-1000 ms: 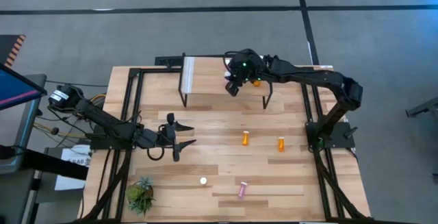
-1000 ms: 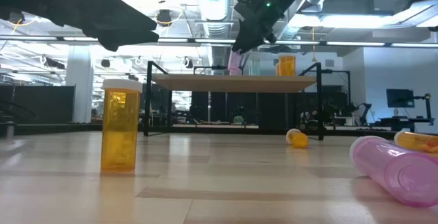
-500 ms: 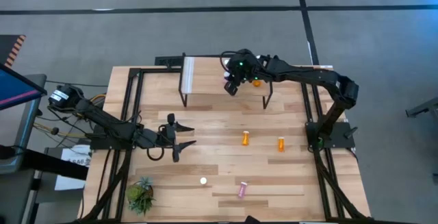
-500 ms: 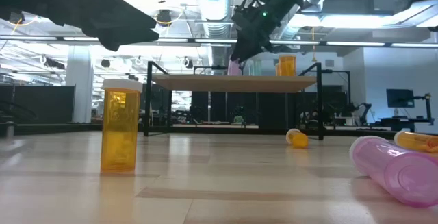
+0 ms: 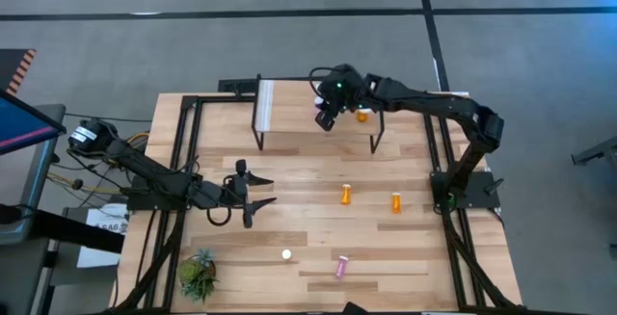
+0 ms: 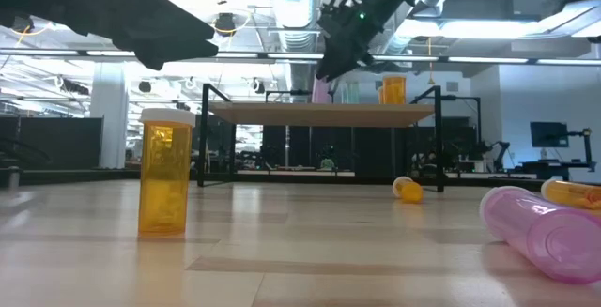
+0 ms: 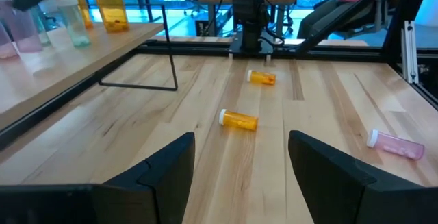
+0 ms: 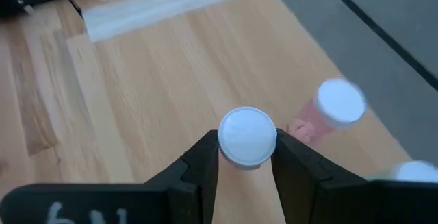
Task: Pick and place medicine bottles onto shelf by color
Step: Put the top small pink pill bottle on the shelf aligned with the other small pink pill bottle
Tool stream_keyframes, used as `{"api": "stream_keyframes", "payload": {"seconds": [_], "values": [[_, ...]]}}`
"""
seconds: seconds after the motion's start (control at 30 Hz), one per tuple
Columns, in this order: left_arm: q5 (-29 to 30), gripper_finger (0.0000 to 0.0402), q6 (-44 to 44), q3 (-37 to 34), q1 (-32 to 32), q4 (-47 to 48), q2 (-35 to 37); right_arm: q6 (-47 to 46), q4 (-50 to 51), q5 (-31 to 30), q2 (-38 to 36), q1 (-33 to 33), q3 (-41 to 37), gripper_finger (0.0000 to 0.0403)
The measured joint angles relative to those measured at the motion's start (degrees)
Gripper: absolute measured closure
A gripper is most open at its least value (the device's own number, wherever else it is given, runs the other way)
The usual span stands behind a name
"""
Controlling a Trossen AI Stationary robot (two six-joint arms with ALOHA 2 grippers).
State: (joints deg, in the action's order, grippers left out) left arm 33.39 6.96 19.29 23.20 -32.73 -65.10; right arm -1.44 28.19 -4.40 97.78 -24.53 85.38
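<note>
Right gripper [image 8: 247,157], clamped on a white-capped bottle [image 8: 247,136], should lower straight onto the shelf [image 5: 299,113] beside the pink bottle [image 8: 337,105] at two o'clock, releasing only once seated.

Held bottle [image 8: 247,136]: body colour hidden beneath white cap, between right fingers [image 8: 200,166]; neighbouring bottle [image 8: 339,105] blurred.

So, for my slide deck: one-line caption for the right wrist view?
Right gripper clasps a white-capped bottle above the shelf, beside a standing pink bottle.
</note>
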Motion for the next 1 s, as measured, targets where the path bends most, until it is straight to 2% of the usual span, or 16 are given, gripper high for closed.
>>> {"api": "stream_keyframes", "payload": {"seconds": [0.5,1.0], "values": [[0.01,0.0177,-0.02,0.00,-0.07,-0.17,0.00,0.88,6.66,-0.07,0.06,-1.46,4.27,0.0267],[0.14,0.0177,0.00,0.01,-0.07,-0.20,0.00,1.69,6.06,-0.04,0.77,-1.18,4.31,0.0267]]}}
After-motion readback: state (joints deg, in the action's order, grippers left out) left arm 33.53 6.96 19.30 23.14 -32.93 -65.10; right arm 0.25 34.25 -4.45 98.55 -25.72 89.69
